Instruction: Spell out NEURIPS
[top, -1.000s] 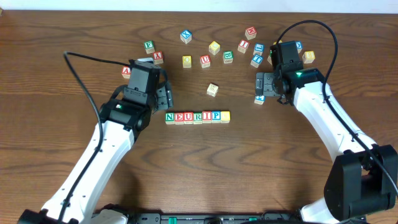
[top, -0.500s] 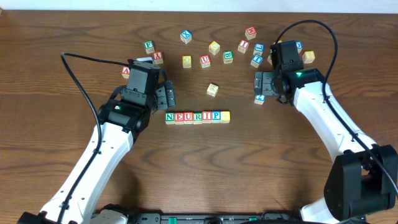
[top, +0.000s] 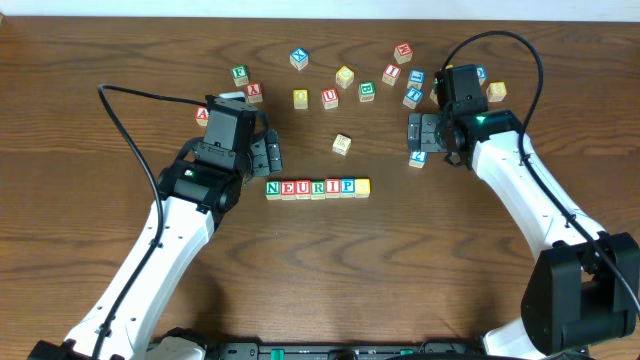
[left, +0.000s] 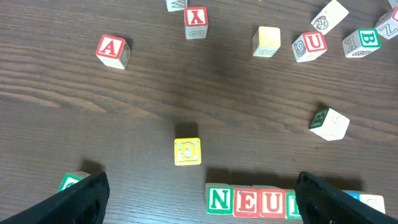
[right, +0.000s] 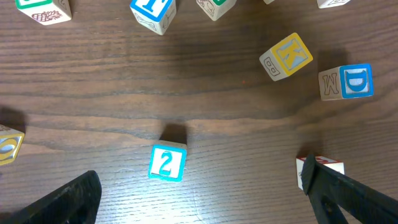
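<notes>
NEURIPS row (left: 249, 202) — right end behind tool finger (left: 342, 202)

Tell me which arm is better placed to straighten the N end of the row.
Left, probably. The left tool stands open close to the N cube, and its camera sees N, E, U. The right tool is open farther away, near a blue cube marked 2.

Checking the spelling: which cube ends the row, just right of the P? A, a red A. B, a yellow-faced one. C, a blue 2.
B: overhead, the yellow-faced cube sits against the P cube and closes the row at its right end.
</notes>
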